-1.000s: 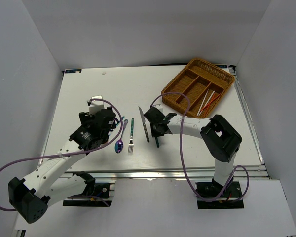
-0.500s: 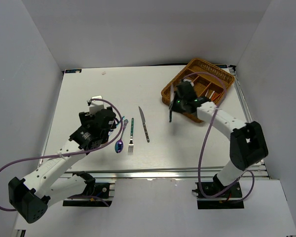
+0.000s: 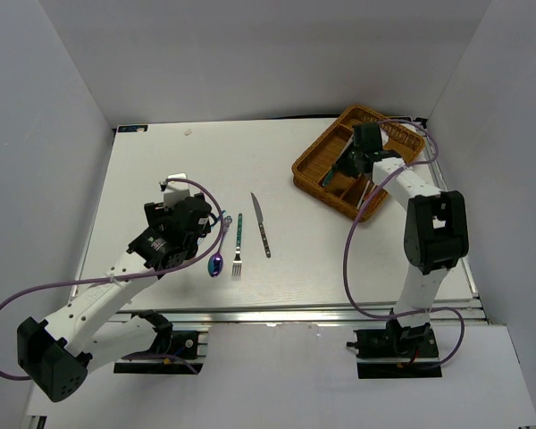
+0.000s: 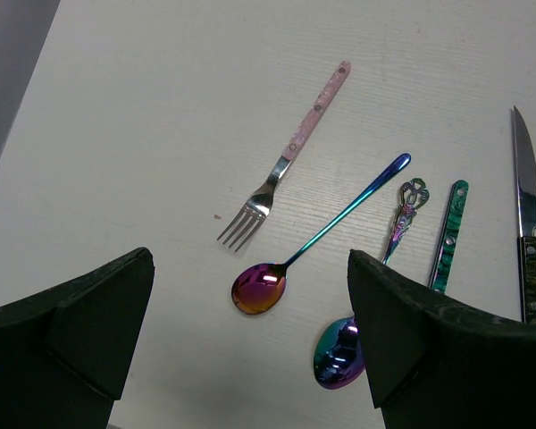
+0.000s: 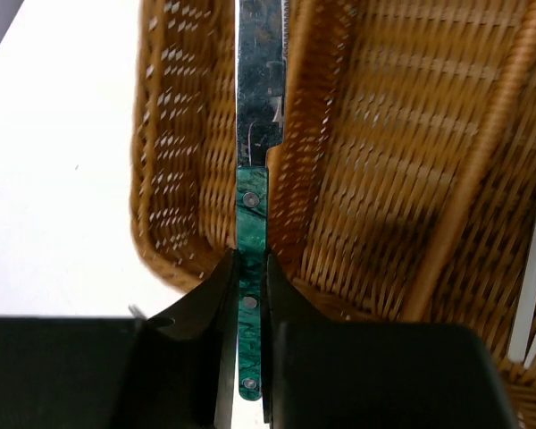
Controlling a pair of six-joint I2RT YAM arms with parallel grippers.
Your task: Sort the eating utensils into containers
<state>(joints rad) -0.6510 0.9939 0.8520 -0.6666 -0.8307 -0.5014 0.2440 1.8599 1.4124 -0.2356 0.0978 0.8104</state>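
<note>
My right gripper is shut on the teal handle of a knife. The knife's steel blade points into a narrow compartment of the brown wicker tray. From the top view, this gripper hangs over the tray at the back right. My left gripper is open and empty above an iridescent spoon. Beside the spoon lie a pink-handled fork, a second spoon, a teal-handled fork and a knife.
Red and pale chopsticks lie in a right-hand compartment of the tray. White walls close in the table on three sides. The knife and teal-handled fork lie mid-table, right of the left arm.
My right arm has carried the teal-handled knife from the middle of the table up to the wicker tray. The left arm and the utensils beneath it have stayed put.
</note>
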